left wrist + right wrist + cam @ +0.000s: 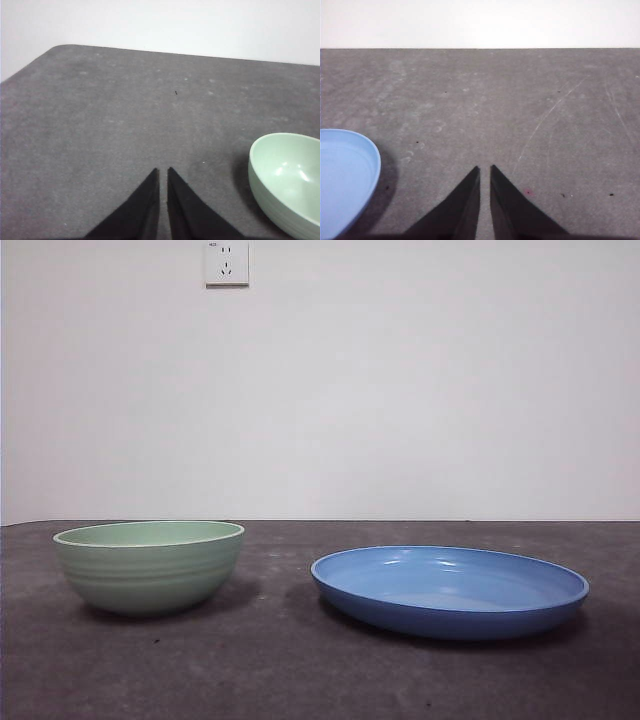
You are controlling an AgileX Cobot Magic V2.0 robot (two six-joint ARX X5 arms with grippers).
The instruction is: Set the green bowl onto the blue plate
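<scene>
The green bowl (150,565) stands upright on the dark grey table at the left of the front view. It is empty. The blue plate (450,590) lies flat to its right, with a gap between them. Neither arm shows in the front view. My left gripper (163,171) is shut and empty over bare table, with the green bowl (287,182) off to one side of it. My right gripper (485,168) is shut and empty over bare table, with the blue plate's rim (345,180) off to its other side.
The dark grey table (300,680) ends at a white wall behind. A wall socket (227,262) sits high on the wall. The table's rounded far corner (60,47) shows in the left wrist view.
</scene>
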